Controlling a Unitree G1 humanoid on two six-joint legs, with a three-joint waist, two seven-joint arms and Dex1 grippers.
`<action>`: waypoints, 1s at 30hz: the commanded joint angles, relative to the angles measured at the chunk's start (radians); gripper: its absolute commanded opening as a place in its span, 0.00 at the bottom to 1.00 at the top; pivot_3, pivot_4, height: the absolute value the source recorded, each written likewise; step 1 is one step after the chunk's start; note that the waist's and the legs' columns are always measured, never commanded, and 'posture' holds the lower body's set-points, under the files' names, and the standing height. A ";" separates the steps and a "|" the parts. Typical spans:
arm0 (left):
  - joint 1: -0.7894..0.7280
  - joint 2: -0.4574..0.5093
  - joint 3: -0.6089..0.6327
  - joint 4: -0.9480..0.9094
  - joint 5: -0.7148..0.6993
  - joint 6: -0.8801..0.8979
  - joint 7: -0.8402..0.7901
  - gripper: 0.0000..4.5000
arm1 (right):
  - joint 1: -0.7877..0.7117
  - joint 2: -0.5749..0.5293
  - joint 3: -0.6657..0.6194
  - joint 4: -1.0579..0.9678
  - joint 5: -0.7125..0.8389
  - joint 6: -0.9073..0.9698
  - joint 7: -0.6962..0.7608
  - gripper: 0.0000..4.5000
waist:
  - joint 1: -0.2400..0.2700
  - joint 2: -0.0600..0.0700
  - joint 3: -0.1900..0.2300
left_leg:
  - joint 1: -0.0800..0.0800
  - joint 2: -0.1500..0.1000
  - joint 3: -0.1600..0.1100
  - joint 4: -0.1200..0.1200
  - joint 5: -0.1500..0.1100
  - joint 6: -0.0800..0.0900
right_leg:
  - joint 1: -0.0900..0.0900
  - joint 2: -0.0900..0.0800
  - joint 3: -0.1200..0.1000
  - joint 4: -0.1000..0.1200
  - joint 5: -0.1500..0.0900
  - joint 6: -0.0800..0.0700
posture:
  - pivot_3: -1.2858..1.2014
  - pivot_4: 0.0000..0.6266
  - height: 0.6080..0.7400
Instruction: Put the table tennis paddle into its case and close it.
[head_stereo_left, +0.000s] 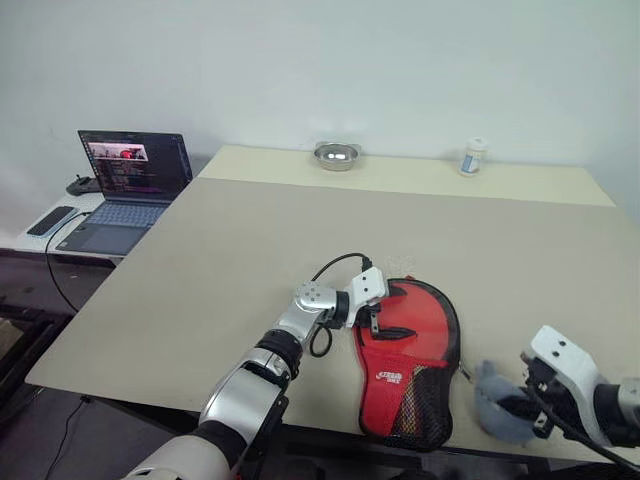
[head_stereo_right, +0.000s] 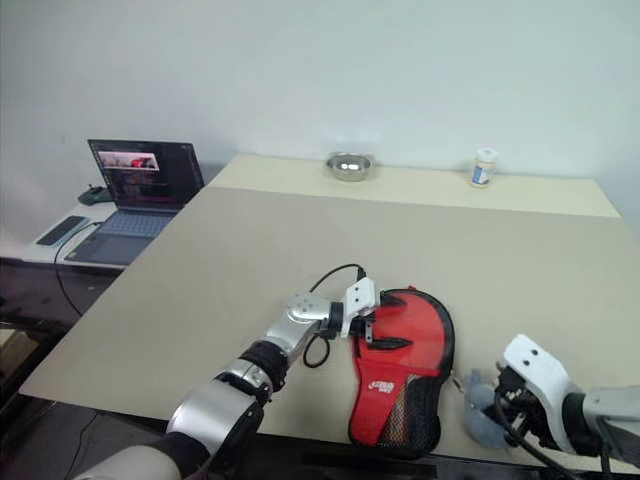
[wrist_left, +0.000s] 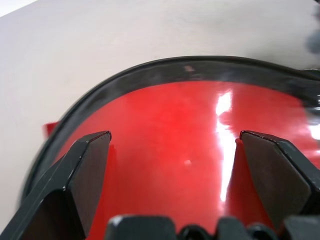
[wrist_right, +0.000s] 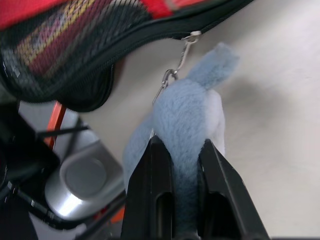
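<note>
the case (head_stereo_left: 410, 360) lies flat near the front edge of the table (head_stereo_left: 250, 260), red side up, with its black mesh and white logo toward the robot and the round end pointing away. the table tennis paddle cannot be made out apart from the case; the glossy red surface seen past the left fingers may be its rubber face or the case lining, and the pictures do not settle which.

step in hand, as judged: closing the zipper. the right gripper (wrist_right: 177, 150), off the case's right front corner, is clamped on a blue-grey plush charm (wrist_right: 187, 115) that hangs by a metal clasp (wrist_right: 177, 62) from the black zipper rim. the left gripper (head_stereo_left: 372, 318) sits over the case's left half with its fingers (wrist_left: 85, 165) spread wide, holding nothing.

to do this well:
- press the left gripper down on the case so the pouch cannot slide.
- pull the charm along the line of the rim, not away from it; a sideways tug would likely drag the whole case.
- keep the pull steady, since plush can slip between the fingers.

other containers, beyond the case at the table's far edge: a small metal bowl (head_stereo_left: 337, 155), contents unclear, and a small white jar (head_stereo_left: 474, 157), closed.
</note>
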 joint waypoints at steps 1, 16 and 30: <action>0.048 0.018 -0.061 0.099 0.105 0.037 0.022 1.00 | 0.051 -0.018 0.048 -0.012 0.006 -0.023 0.033 0.01 | 0.000 -0.001 0.000 | 0.000 -0.002 -0.001 0.000 -0.001 0.001 | 0.001 0.000 -0.001 0.000 0.000 0.000 | 0.52 0.24 1.00; 0.051 -0.014 -0.081 0.109 0.153 0.029 0.042 1.00 | 0.061 -0.038 0.097 -0.039 0.024 -0.063 0.052 0.01 | -0.004 -0.005 -0.004 | 0.005 -0.003 -0.013 0.000 -0.002 0.003 | 0.013 -0.008 -0.014 -0.013 -0.004 0.005 | 0.52 0.24 1.00; 0.031 -0.045 -0.104 0.124 0.187 0.033 0.069 1.00 | 0.293 -0.196 0.041 -0.140 -0.023 -0.269 0.182 0.01 | 0.018 -0.004 -0.004 | 0.000 -0.011 -0.026 0.000 -0.002 0.003 | 0.017 -0.016 -0.030 -0.015 -0.005 0.006 | 0.52 0.24 1.00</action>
